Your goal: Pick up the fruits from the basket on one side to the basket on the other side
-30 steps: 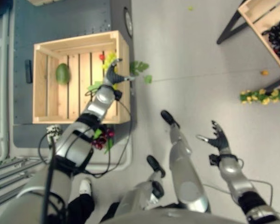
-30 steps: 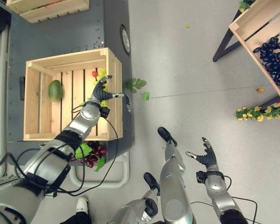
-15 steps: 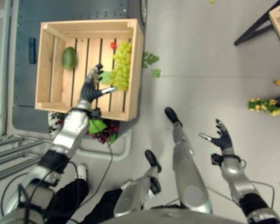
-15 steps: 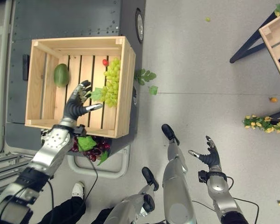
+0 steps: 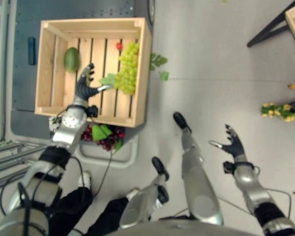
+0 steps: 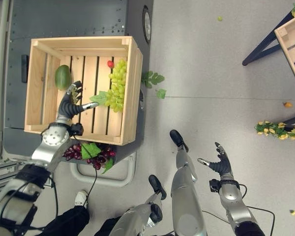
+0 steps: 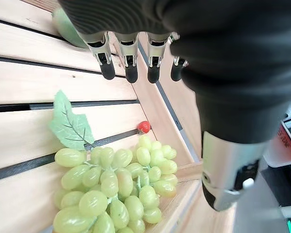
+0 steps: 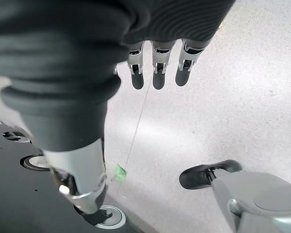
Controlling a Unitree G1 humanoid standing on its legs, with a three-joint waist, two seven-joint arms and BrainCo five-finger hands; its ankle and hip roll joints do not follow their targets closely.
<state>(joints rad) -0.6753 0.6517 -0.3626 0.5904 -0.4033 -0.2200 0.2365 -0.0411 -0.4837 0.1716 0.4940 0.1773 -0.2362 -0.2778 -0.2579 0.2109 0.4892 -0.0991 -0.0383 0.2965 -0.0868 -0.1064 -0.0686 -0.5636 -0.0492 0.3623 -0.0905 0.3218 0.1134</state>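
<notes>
A wooden crate (image 6: 133, 88) sits on a dark platform at my left. Inside lie a bunch of green grapes (image 6: 117, 91) with a leaf (image 7: 72, 126) against its right wall, a small red fruit (image 6: 110, 64) just beyond them, and a green mango (image 6: 62, 77) at the left. My left hand (image 6: 70, 104) hovers open over the crate's slats between mango and grapes, its thumb pointing at the leaf and holding nothing. In the left wrist view its fingertips (image 7: 131, 73) are spread above the grapes (image 7: 121, 189). My right hand (image 6: 219, 163) hangs open over the bare floor at the right.
Dark red grapes with leaves (image 5: 104, 138) lie below the crate's near wall beside a white frame (image 6: 123, 172). Loose leaves (image 6: 153, 79) lie on the floor right of the crate. Another crate on dark legs (image 6: 290, 34) stands far right, with yellow fruit sprigs (image 6: 278, 129) near it.
My left hand has drawn back from the crate's right wall toward its near left, leaving the green grapes uncovered. The camera has shifted. The right hand has stayed put.
</notes>
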